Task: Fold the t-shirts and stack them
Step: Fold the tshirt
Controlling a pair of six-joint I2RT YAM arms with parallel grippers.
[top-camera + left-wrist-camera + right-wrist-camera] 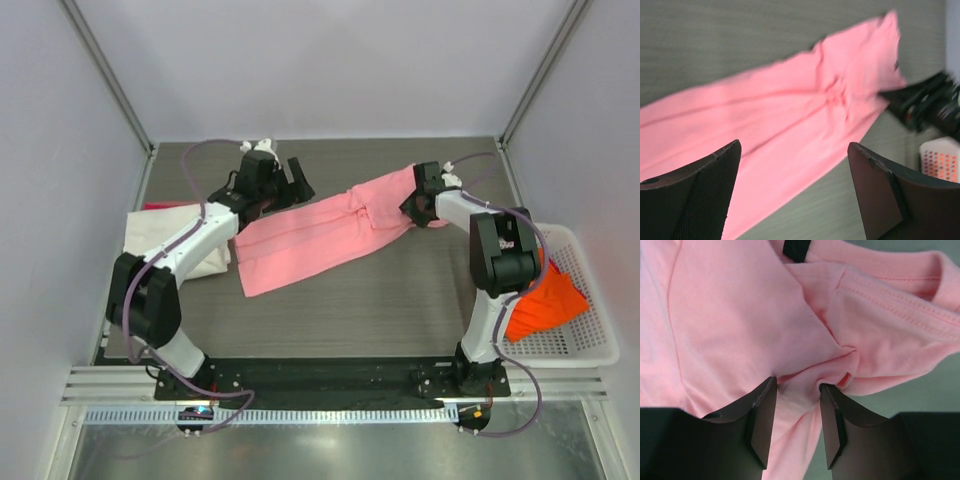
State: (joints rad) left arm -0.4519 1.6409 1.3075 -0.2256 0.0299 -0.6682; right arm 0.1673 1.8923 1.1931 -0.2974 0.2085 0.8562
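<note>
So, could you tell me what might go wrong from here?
1. Only the right gripper pinches the pink t-shirt, on a bunched wad near the collar; pulling may drag or wrinkle it rather than fold it.
2. The left gripper hangs open, holding nothing, so the other end lies loose and could skew.

white mesh basket [572,350] at right, grey wood-grain table [400,310]

Grey table [715,45], pink t-shirt [805,115] diagonal across it, left gripper [794,147] jaws wide apart above, right gripper [925,102] at its end
</note>
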